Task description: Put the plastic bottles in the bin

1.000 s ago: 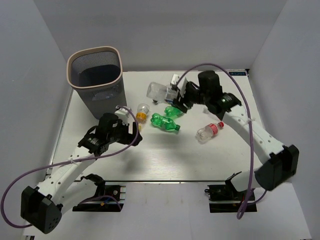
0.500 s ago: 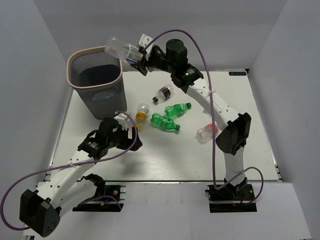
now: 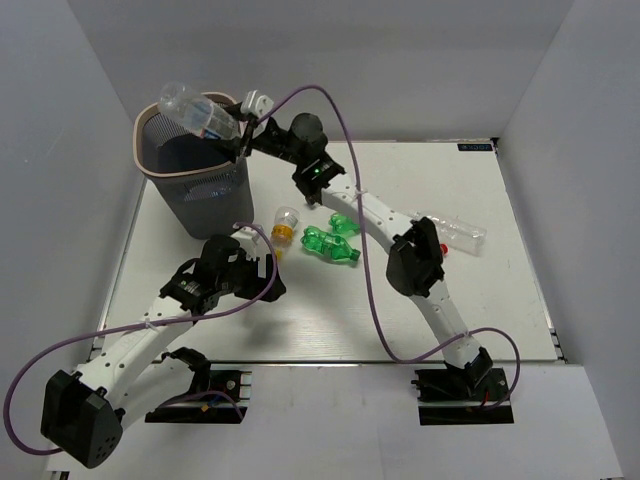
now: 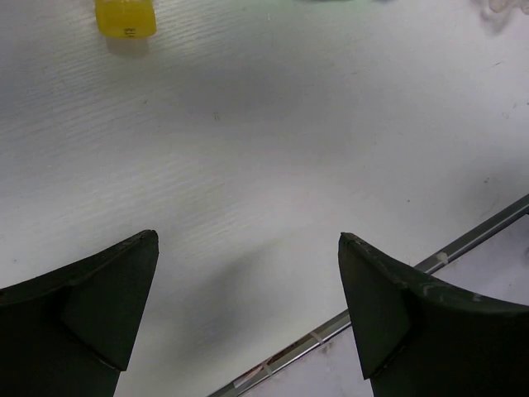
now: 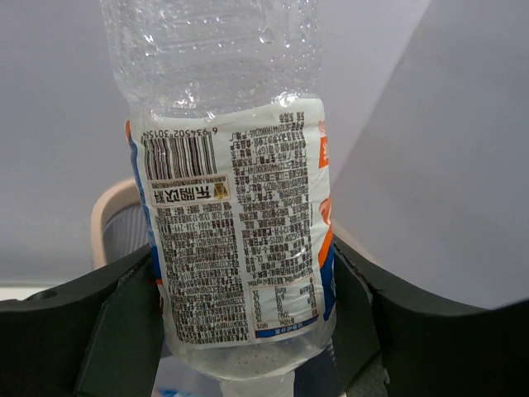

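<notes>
My right gripper (image 3: pixel 238 133) is shut on a clear plastic bottle with a blue and white label (image 3: pixel 198 112) and holds it tilted above the mouth of the dark mesh bin (image 3: pixel 190 175). In the right wrist view the bottle (image 5: pixel 231 223) sits between the fingers, with the bin's pale rim (image 5: pixel 110 207) behind it. My left gripper (image 3: pixel 262 266) is open and empty, low over the table (image 4: pixel 273 149). A small clear bottle with an orange cap (image 3: pixel 286 220) and two green bottles (image 3: pixel 330 245) lie mid-table. A clear bottle with a red cap (image 3: pixel 462 233) lies to the right.
The bin stands at the table's far left corner. The right arm stretches across the back of the table over the green bottles. The orange cap (image 4: pixel 125 16) shows at the top of the left wrist view, and the table's near edge (image 4: pixel 463 244) runs at the lower right.
My right arm lifted the labelled bottle from the back of the table and carried it left until it hangs over the bin. The red-capped bottle still lies where it was. The left arm barely moved.
</notes>
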